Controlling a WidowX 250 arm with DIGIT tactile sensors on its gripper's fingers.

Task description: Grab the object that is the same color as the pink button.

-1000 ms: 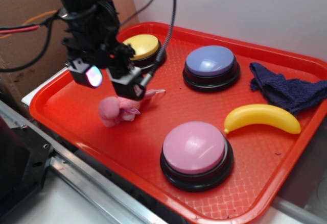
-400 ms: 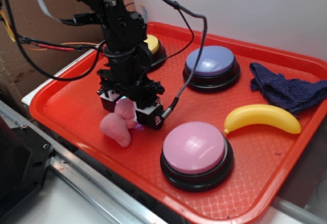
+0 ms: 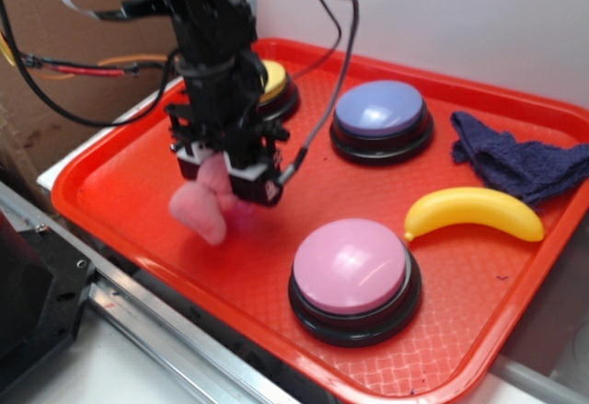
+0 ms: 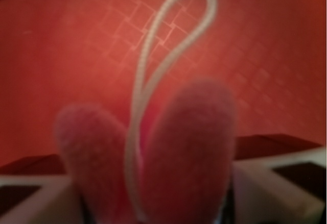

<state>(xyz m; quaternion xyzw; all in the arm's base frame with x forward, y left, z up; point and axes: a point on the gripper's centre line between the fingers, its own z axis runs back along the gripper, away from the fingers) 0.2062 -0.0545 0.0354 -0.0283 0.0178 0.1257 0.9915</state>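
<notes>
The small fuzzy pink plush toy hangs from my gripper over the left part of the red tray, lifted a little above it. My gripper is shut on the toy. In the wrist view the toy's two long ears and its thin white loop fill the space between the jaws, blurred. The large pink dome button on its black base stands to the right, near the tray's front edge, apart from the toy.
A blue-purple dome button and a yellow dome button, partly behind my arm, stand at the tray's back. A yellow banana and a dark blue cloth lie at the right. A cardboard box stands left.
My gripper came down onto the plush toy, closed on it, and has raised it slightly off the tray, shifting a little to the left.
</notes>
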